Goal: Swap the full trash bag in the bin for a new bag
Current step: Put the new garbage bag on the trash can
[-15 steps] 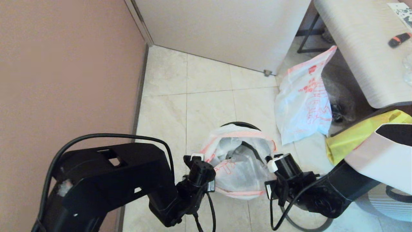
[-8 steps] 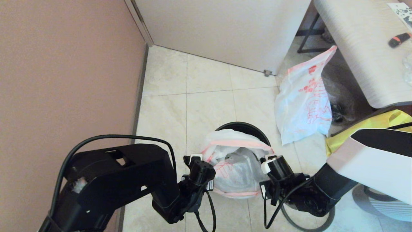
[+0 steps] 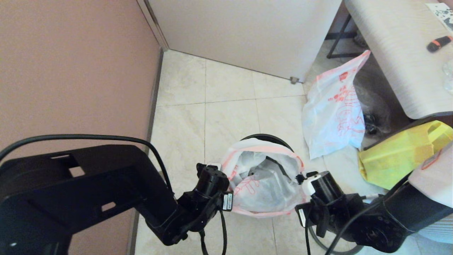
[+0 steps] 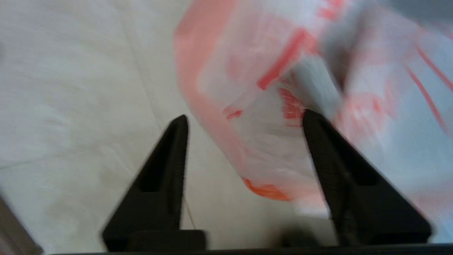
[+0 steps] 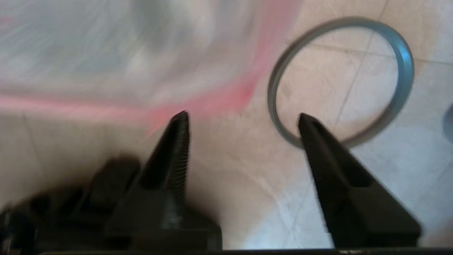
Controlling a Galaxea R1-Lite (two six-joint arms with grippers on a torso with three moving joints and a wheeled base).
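Floor (image 3: 226,117) tiled, pale; everything in play sits on it. Full bag (image 3: 263,180) stands in the bin (image 3: 268,137), bulging over the rim so only the far black edge shows; pink hem spread wide, likely loosened for lifting out. New bag (image 3: 332,117) lies limp well beyond both sets of fingers, toward the table (image 3: 396,53), probably staged for later. Hoop (image 5: 339,81) off the bin, flat on the tiles just past the right fingers, which fits a liner already freed. Left gripper (image 4: 244,118) released, fingers spread, one outside the bag's wall and one against it, hem between: seems set to pinch that side. Right gripper (image 5: 242,117) also released, holding nothing, one finger at the pink hem. Print on both bags is red-orange characters, too blurred to read; small label on the left wrist, unreadable.
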